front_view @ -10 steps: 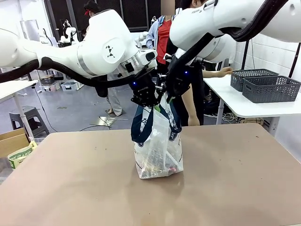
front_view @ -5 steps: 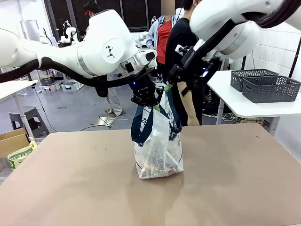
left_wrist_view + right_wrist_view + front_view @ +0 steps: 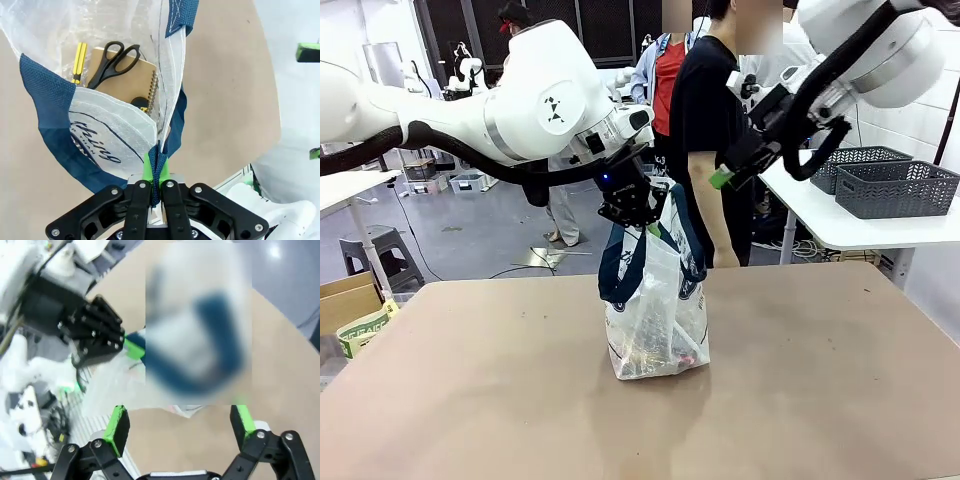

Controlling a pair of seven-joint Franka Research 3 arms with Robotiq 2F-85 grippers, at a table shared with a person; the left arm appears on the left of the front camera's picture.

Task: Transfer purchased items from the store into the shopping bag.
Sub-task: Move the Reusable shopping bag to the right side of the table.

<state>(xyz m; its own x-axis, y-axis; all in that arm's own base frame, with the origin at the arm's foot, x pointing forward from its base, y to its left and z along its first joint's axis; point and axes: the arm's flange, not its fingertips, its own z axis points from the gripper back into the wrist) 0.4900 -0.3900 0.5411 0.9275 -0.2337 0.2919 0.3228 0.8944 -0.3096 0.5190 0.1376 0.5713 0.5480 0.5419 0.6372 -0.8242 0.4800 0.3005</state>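
The shopping bag (image 3: 657,305) stands upright at the middle of the brown table (image 3: 800,380), translucent white with navy handles. My left gripper (image 3: 638,222) is above it, shut on one navy handle (image 3: 162,150) and holding the mouth up. The left wrist view looks down into the bag at the purchased items: black scissors (image 3: 112,60), a brown spiral notebook (image 3: 132,82) and a yellow item (image 3: 78,62). They also show through the bag's wall (image 3: 655,352). My right gripper (image 3: 725,178) hangs open in the air up and right of the bag, with nothing between its green pads (image 3: 118,422).
A person in a black shirt (image 3: 705,120) stands at the far edge behind the bag. Two dark grey mesh baskets (image 3: 885,180) sit on a white side table (image 3: 820,220) at the right. A cardboard box (image 3: 345,300) stands off the left edge.
My right gripper has opened and drawn away from the bag's mouth, up and to the right. The left gripper and the bag have stayed put.
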